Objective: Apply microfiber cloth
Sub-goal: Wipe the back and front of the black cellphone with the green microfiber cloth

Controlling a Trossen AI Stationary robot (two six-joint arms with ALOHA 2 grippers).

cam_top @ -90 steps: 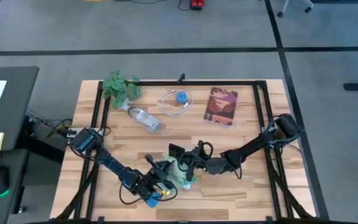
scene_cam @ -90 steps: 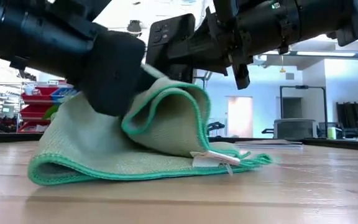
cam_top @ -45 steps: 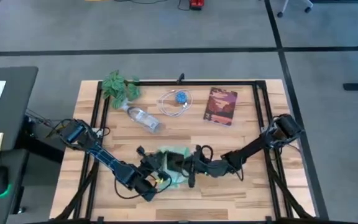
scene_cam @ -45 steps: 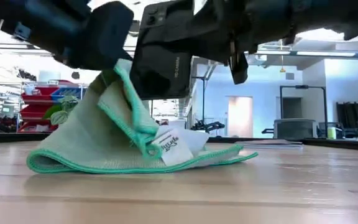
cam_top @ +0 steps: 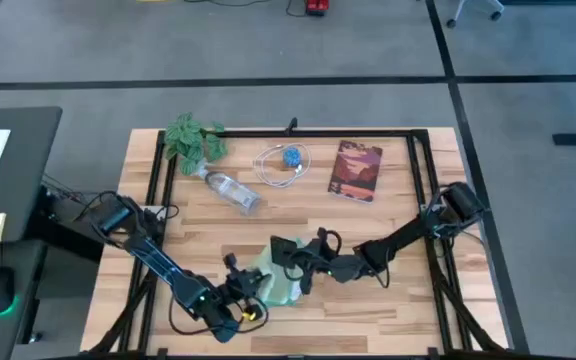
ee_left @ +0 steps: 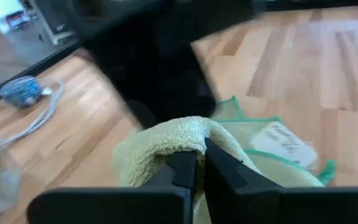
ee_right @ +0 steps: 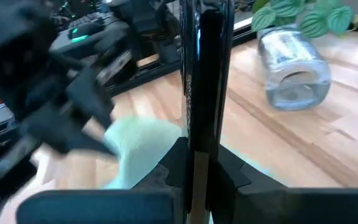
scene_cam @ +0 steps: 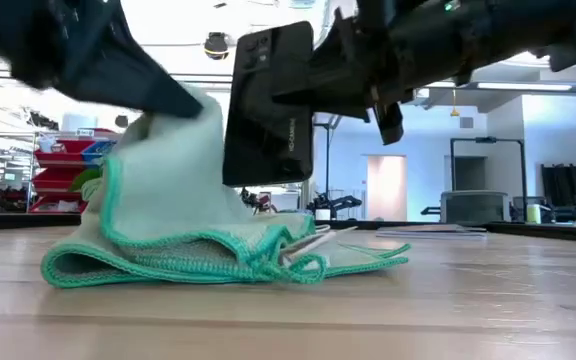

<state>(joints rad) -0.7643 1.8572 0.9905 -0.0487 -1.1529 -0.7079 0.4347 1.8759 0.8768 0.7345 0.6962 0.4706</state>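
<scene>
Wooden table (cam_top: 388, 300), its right half near the front edge bare. The cloth (scene_cam: 168, 235) sits crumpled near the front edge, centre-left, one fold lifted. Left gripper (ee_left: 199, 163) is pinched tight on that raised fold. Right gripper (ee_right: 197, 163) is clamped on the phone (scene_cam: 268, 105), holding it upright, edge-on, right against the cloth. Far side: book (cam_top: 356, 170), clear bottle (cam_top: 232, 191) lying down, plant (cam_top: 194, 137), cable (cam_top: 282, 163).
</scene>
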